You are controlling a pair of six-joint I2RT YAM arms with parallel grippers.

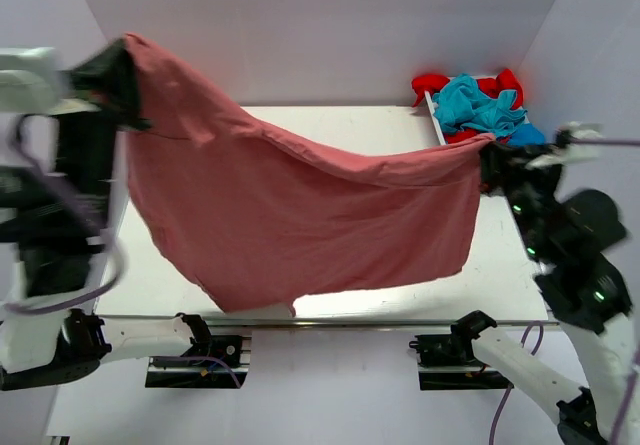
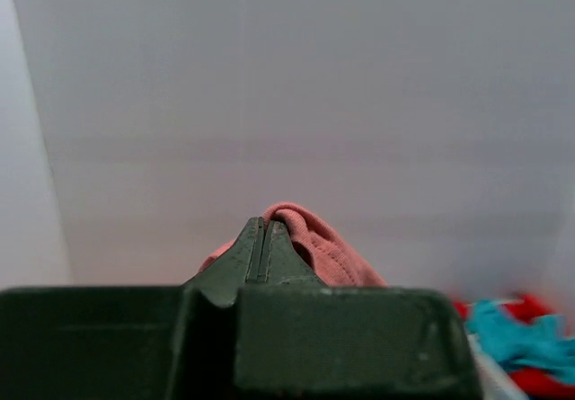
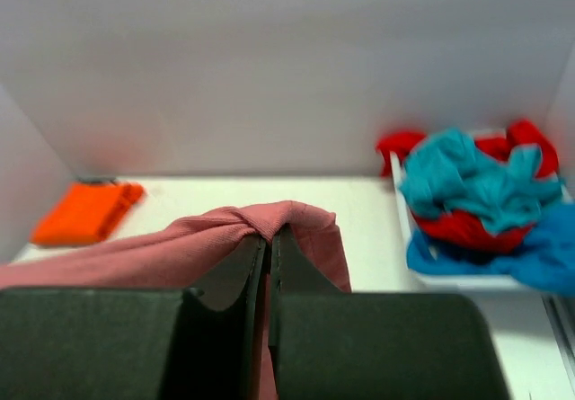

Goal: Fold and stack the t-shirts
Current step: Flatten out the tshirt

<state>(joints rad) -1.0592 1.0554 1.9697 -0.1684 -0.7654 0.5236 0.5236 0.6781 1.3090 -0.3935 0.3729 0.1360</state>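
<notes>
The dusty pink-red t-shirt [image 1: 300, 215] hangs spread in the air between both arms, its lower edge near the table's front. My left gripper [image 1: 118, 73] is raised high at the left and shut on one corner of it [image 2: 314, 243]. My right gripper [image 1: 488, 160] is lower at the right and shut on the other corner [image 3: 287, 220]. A folded bright orange t-shirt [image 3: 85, 211] lies on the table at the far left in the right wrist view; the hanging shirt hides it from above.
A white tray [image 1: 437, 115] at the back right holds a heap of red [image 1: 432, 85], teal [image 1: 480, 105] and blue [image 1: 525, 135] shirts, also in the right wrist view [image 3: 476, 193]. White walls enclose the table [image 1: 400, 130] at back and sides.
</notes>
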